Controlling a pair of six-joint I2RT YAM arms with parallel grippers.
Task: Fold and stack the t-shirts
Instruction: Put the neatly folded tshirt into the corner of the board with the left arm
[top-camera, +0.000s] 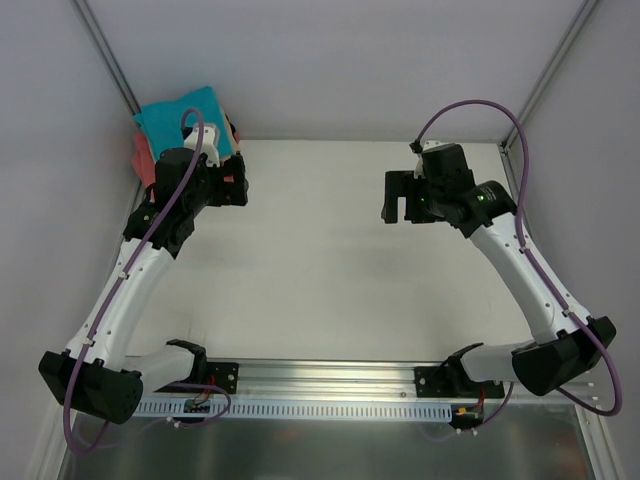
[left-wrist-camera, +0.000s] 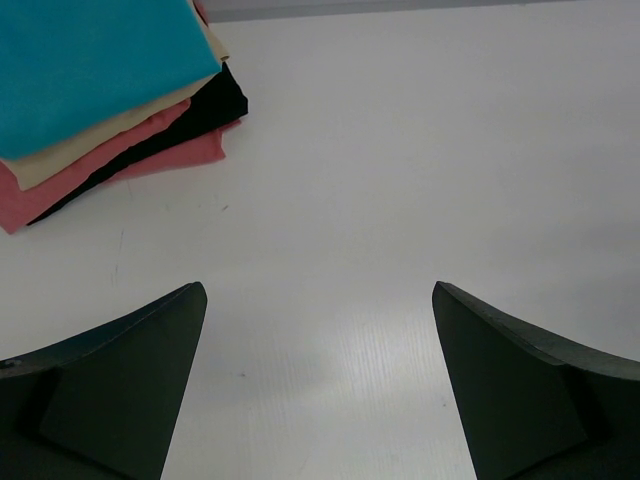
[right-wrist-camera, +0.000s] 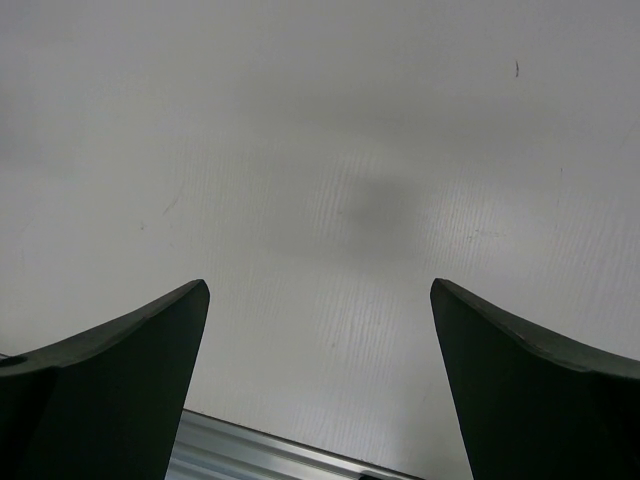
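The t-shirts lie folded in one stack at the table's far left corner. The teal t-shirt (top-camera: 180, 115) is on top. In the left wrist view the teal t-shirt (left-wrist-camera: 90, 60) lies over the tan-beige t-shirt (left-wrist-camera: 95, 148), a black layer (left-wrist-camera: 205, 112) and the coral-pink t-shirt (left-wrist-camera: 165, 160). My left gripper (top-camera: 236, 188) is open and empty just right of the stack, its fingertips (left-wrist-camera: 190, 300) over bare table. My right gripper (top-camera: 398, 206) is open and empty over the right part of the table, far from the stack.
The white table (top-camera: 320, 270) has grey walls on its left, far and right sides. An aluminium rail (top-camera: 330, 375) runs along the near edge between the arm bases and shows in the right wrist view (right-wrist-camera: 280, 455).
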